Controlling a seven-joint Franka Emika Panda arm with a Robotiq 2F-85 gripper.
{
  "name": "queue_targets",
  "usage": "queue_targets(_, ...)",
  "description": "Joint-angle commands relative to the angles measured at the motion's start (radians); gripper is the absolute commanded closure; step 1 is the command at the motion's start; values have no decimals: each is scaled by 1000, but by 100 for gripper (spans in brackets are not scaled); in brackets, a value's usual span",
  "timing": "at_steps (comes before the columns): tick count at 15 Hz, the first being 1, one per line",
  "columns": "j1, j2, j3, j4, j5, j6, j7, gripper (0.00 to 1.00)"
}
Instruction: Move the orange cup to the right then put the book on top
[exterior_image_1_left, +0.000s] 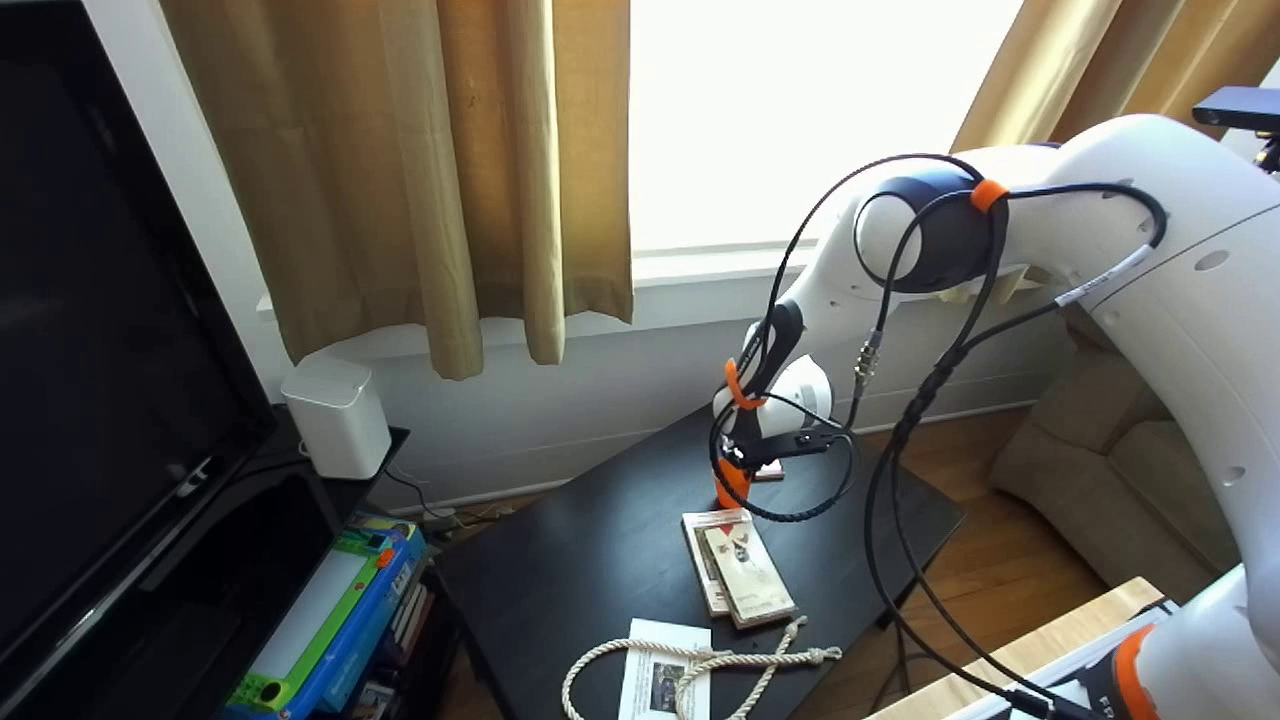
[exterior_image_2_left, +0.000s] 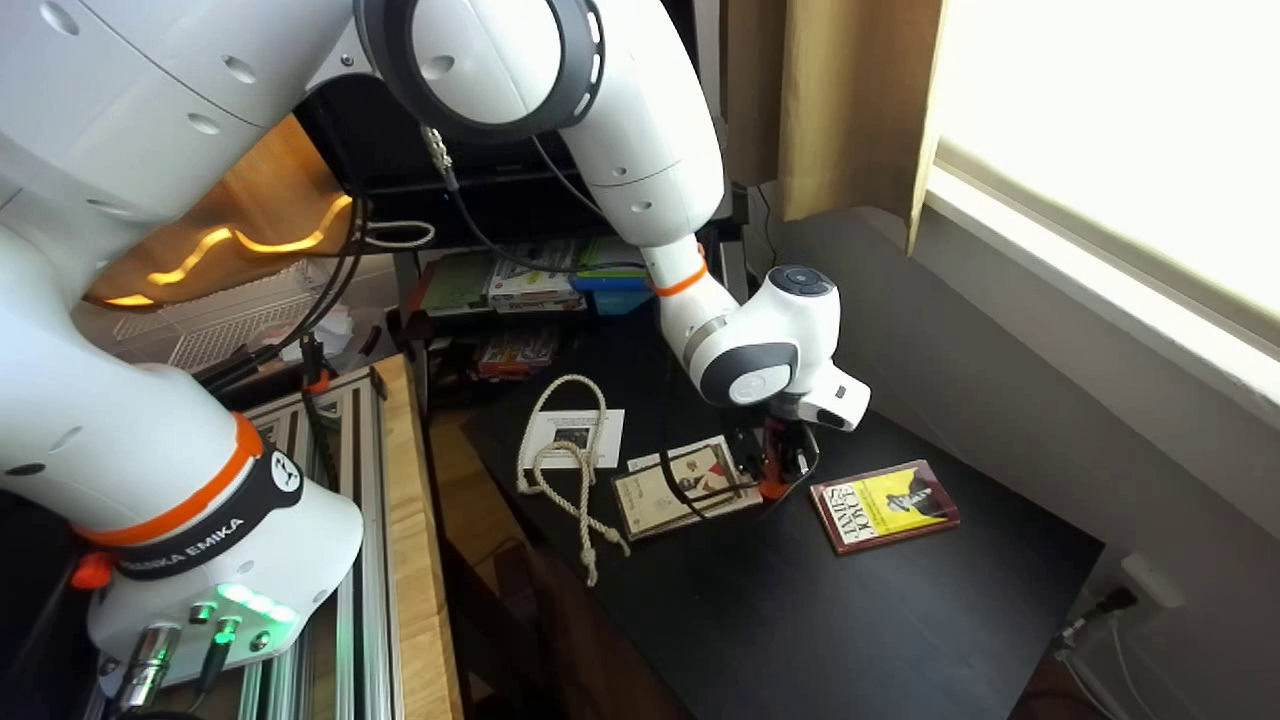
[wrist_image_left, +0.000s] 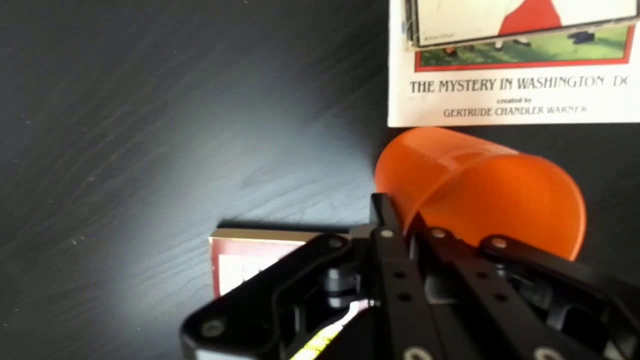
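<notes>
The orange cup (wrist_image_left: 487, 190) is seen at the dark table (exterior_image_2_left: 800, 610), just beside a stack of two pale books (exterior_image_1_left: 745, 575) and near the James Joyce book (exterior_image_2_left: 885, 505); whether its base is touching the table cannot be told. Its wall is pinched by the gripper (wrist_image_left: 400, 215), the jaws set narrow with one fingertip inside the cup and one outside. In both exterior views the robot arm (exterior_image_1_left: 1200, 330) is arched over the table, bent, and sloped down to the cup. The cup's hollow inside is shown by the wrist view alone. The James Joyce cover is shown whole in an exterior view, whereas most of it is hidden by the gripper in the wrist view. The rope (exterior_image_2_left: 583, 510) is caught only in the exterior views.
</notes>
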Motion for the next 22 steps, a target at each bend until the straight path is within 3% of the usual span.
queue_targets(1,21,-28,-51,-84,8,41,50,99)
queue_targets(5,13,-11,-66,-87,28,82,96,99)
queue_targets(14,-18,-38,-21,-92,-15,-73,-2,99)
queue_targets(17,21,-39,-62,-94,-35,-98,13,99)
queue_targets(22,28,-60,-103,-137,-29,-1,37,99)
